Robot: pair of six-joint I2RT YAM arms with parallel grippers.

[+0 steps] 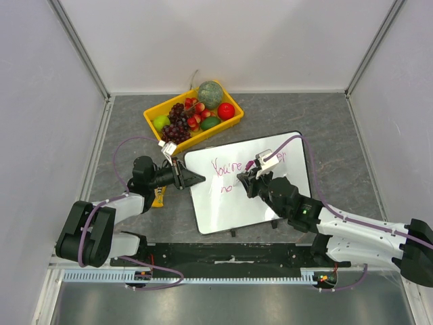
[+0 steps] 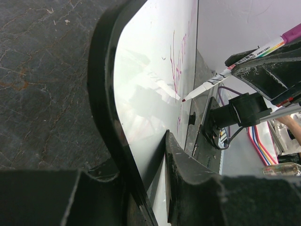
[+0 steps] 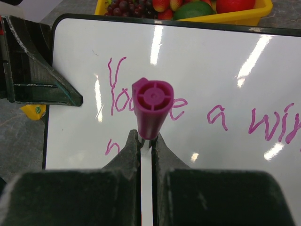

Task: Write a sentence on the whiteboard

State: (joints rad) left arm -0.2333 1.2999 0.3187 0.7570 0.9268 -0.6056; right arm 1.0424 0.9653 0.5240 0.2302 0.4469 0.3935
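The whiteboard [image 1: 226,210] is propped up at a slant above the grey table, with magenta writing "You're a wi…" and "no" below it. My left gripper [image 1: 196,178] is shut on the board's left edge; in the left wrist view its jaws [image 2: 141,155] clamp the board [image 2: 146,89] from both sides. My right gripper [image 1: 249,177] is shut on a magenta marker [image 1: 260,161] over the board's middle. In the right wrist view the marker [image 3: 151,108] stands between the closed fingers [image 3: 146,141] above the board [image 3: 211,70]. Its tip [image 2: 184,99] touches the board.
A yellow tray [image 1: 152,114] of fruit (grapes, apples, melon, lime) sits just behind the board's far left corner. A small yellow object [image 1: 159,198] lies under the left arm. Grey enclosure walls stand on three sides. Two black clips [image 1: 233,232] stick out from the board's near edge.
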